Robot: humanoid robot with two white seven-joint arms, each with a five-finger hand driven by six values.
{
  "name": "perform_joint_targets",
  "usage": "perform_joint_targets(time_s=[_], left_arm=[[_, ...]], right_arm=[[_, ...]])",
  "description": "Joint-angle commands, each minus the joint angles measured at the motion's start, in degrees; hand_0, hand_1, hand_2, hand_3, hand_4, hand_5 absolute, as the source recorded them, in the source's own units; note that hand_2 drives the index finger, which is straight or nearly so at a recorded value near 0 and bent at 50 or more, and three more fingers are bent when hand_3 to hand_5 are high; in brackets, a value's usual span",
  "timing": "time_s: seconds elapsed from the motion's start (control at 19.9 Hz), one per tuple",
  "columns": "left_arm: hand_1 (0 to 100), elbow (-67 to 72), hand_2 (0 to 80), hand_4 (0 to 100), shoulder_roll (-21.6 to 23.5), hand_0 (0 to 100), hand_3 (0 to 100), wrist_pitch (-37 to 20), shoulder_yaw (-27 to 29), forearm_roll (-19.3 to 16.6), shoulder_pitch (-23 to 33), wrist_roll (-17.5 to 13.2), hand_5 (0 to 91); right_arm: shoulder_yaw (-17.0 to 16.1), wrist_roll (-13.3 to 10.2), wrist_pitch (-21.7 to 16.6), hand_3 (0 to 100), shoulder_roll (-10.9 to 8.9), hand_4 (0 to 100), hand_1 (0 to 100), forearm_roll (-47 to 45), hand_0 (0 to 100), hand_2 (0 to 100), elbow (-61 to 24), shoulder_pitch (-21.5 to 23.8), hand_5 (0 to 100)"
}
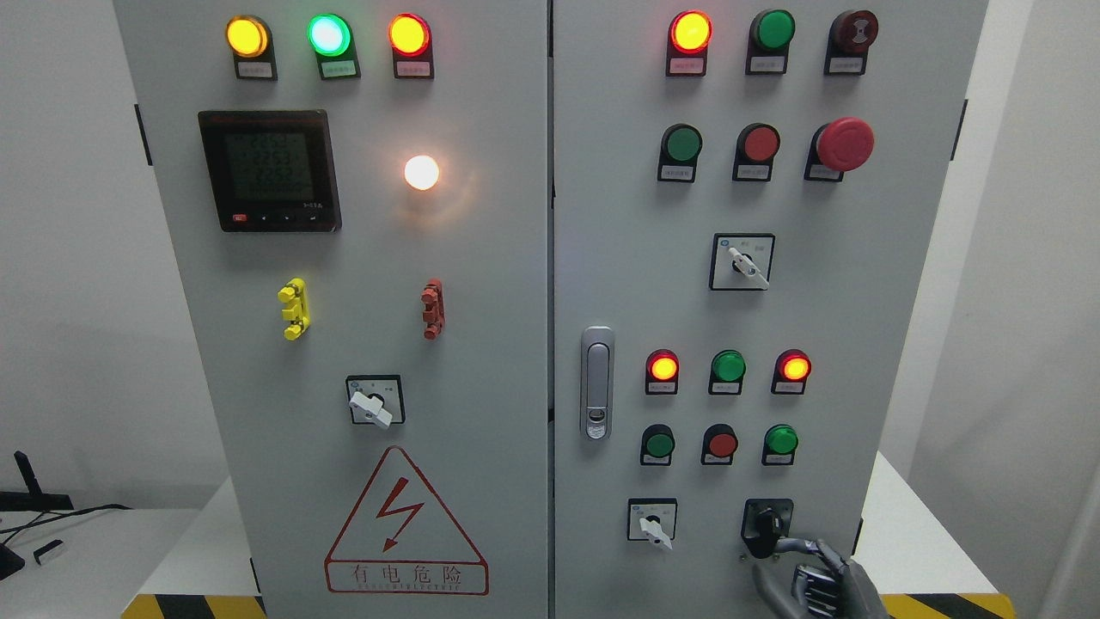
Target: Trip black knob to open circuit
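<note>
While right robot hand [812,572] pinches black knob [767,523], white selector [655,528] sits beside.

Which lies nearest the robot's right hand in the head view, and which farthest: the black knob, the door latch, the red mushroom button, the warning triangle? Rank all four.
From the right hand:
1. Black knob, just above the hand.
2. Door latch, up-left.
3. Warning triangle, left door, low.
4. Red mushroom button, high above.

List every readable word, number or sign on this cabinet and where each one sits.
"有电危险": under the lightning bolt in the red warning triangle.
Line beneath it: too small.
Digital meter: rows of digits, too blurred.
Lamp and button tags, selector switch plates: too small.
Black knob by the right robot hand: no legible text.
</note>
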Motion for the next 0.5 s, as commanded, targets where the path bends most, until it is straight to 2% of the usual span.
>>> perform_joint_targets(time_s=[0.0, 0.1, 0.45], left_arm=[[39, 0.0, 0.0, 0, 0.0, 12, 0, 0.0, 0.0, -1.8, 0.0, 0.0, 0.0], [39, 0.0, 0.0, 0, 0.0, 12, 0, 0.0, 0.0, -1.8, 0.0, 0.0, 0.0], [39, 0.0, 0.0, 0, 0.0, 12, 0, 0.0, 0.0, -1.8, 0.0, 0.0, 0.0]], right_arm=[[1.1, 0.4, 0.0, 100, 0.72, 100, 78, -0.4, 28, 43, -0.1, -0.1, 95], [1.2, 0.4, 0.0, 100, 1.25, 100, 78, -0.4, 28, 43, -0.1, -0.1, 95], [1.1, 0.4, 0.0, 100, 1.25, 100, 78, -0.3, 28, 43, -0.1, -0.6, 95]])
